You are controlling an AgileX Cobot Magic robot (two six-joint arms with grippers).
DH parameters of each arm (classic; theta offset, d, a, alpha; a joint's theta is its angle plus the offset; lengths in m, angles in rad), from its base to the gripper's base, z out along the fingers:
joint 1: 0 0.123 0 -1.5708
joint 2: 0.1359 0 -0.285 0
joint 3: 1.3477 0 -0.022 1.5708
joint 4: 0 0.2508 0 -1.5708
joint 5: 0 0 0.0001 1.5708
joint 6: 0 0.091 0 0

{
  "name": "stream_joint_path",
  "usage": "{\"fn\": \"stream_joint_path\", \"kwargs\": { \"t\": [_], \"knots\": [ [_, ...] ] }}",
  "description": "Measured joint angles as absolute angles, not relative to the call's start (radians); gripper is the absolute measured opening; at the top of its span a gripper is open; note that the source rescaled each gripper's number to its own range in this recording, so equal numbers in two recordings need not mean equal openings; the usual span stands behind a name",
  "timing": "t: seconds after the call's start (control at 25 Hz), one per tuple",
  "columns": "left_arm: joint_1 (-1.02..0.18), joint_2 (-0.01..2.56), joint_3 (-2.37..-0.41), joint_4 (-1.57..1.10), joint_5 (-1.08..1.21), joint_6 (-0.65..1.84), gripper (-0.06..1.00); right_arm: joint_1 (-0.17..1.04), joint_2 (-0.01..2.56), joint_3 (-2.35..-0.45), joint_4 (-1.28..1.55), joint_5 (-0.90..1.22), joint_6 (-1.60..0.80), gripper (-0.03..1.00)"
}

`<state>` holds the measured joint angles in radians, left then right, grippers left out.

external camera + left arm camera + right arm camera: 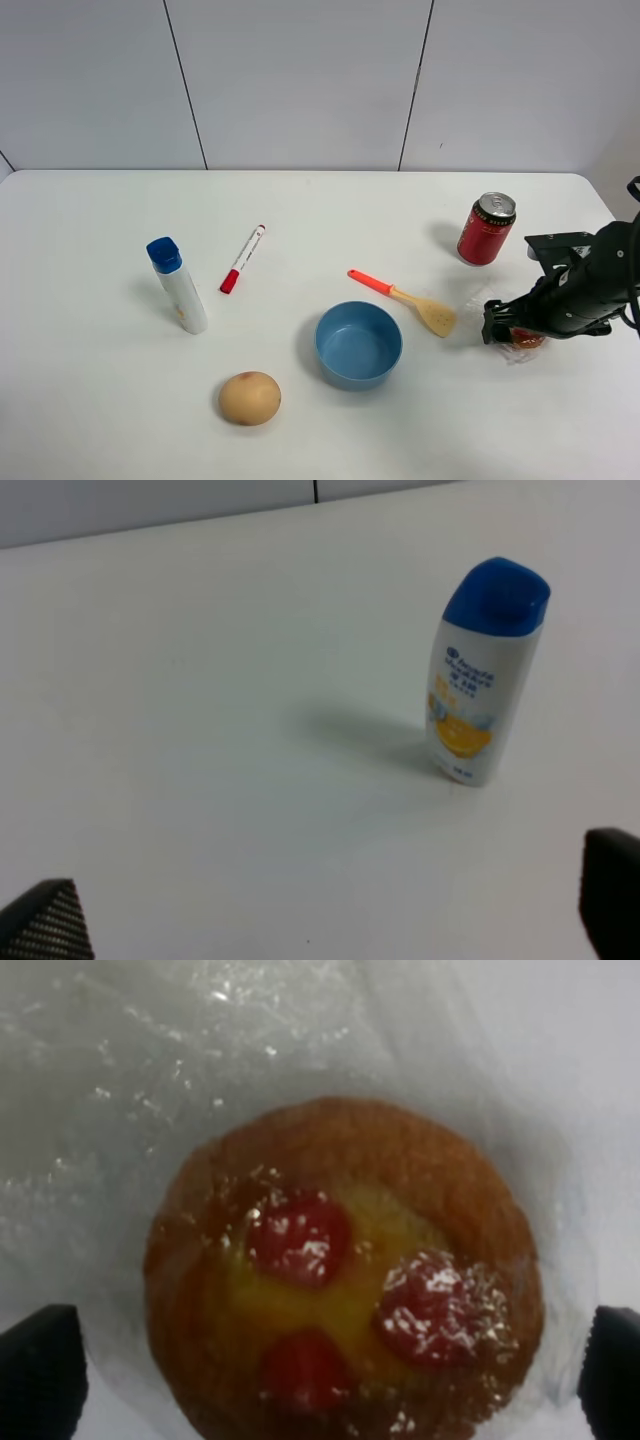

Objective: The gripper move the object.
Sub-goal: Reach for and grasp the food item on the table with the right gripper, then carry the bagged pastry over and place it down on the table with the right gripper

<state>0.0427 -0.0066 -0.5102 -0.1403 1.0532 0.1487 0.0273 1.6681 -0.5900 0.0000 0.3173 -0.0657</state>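
As the wrapped pastry point(345, 1270) lies directly below the right gripper point(325, 1372), its wide-spread fingers point(40, 1375) flank it, ready to close.

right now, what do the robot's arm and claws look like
The right arm is bulky and matte black, with a flat black bracket on top and a black cable looping behind. The right claw has dark blocky fingers. Of the left claw only two dark fingertips show, one finely grid-textured.
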Motion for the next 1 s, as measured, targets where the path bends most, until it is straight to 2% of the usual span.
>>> {"fn": "stream_joint_path", "kwargs": {
  "t": [0.12, 0.24, 0.32, 0.4, 0.48, 0.56, 0.8, 1.0],
  "knots": [
    [0.043, -0.007, -0.510, -0.140, 1.053, 0.149, 1.00, 0.027, 1.691, -0.591, 0.000, 0.300, -0.065, 0.99],
    [0.043, -0.007, -0.510, -0.140, 1.053, 0.149, 1.00, 0.027, 1.707, -0.591, 0.000, 0.298, -0.058, 0.87],
    [0.043, -0.007, -0.510, -0.140, 1.053, 0.149, 1.00, 0.027, 1.712, -0.591, 0.000, 0.290, -0.058, 0.71],
    [0.043, -0.007, -0.510, -0.140, 1.053, 0.149, 1.00, 0.027, 1.712, -0.591, 0.000, 0.283, -0.058, 0.49],
    [0.043, -0.007, -0.510, -0.140, 1.053, 0.149, 1.00, 0.027, 1.712, -0.591, 0.000, 0.283, -0.057, 0.23],
    [0.043, -0.007, -0.510, -0.140, 1.053, 0.149, 1.00, 0.027, 1.712, -0.591, 0.000, 0.283, -0.057, 0.04],
    [0.043, -0.007, -0.510, -0.140, 1.053, 0.149, 1.00, 0.027, 1.700, -0.591, 0.000, 0.288, -0.054, 0.03],
    [0.043, -0.007, -0.510, -0.140, 1.053, 0.149, 1.00, 0.027, 1.546, -0.589, 0.008, 0.378, -0.044, 0.03]
  ]
}}
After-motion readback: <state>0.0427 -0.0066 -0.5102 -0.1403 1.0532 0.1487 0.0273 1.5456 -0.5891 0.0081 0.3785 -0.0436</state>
